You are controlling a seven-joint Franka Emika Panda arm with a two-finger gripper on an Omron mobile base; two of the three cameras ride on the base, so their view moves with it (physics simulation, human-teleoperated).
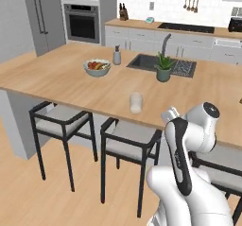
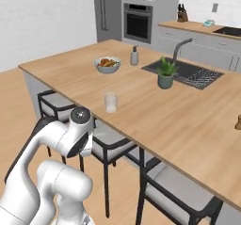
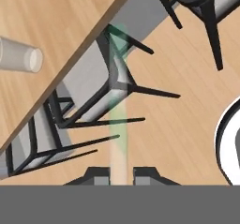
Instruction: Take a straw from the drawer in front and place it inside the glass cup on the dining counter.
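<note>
Closest to the hand camera, the two dark finger tips of the gripper [image 3: 123, 174] stand nearly together, with nothing between them. Beyond the fingers are the black-framed stools [image 3: 89, 96] with grey seats.

Taking the large light-wood dining counter [image 1: 71, 85] as the landmark: the stools stand tucked under its near edge, and the white arm is raised just off that same edge. On its top, close to the near edge, stands the small translucent whitish glass cup [image 1: 136, 102], upright and apart from everything else. Farther in on the counter sit a bowl of fruit [image 1: 97, 67] and, just beside it, a grey soap pump bottle [image 1: 116, 56]. An inset dark sink [image 1: 158, 63] with a curved faucet lies toward the counter's far side, with a small potted plant [image 1: 164, 68] in a grey pot at the sink's near rim.
</note>
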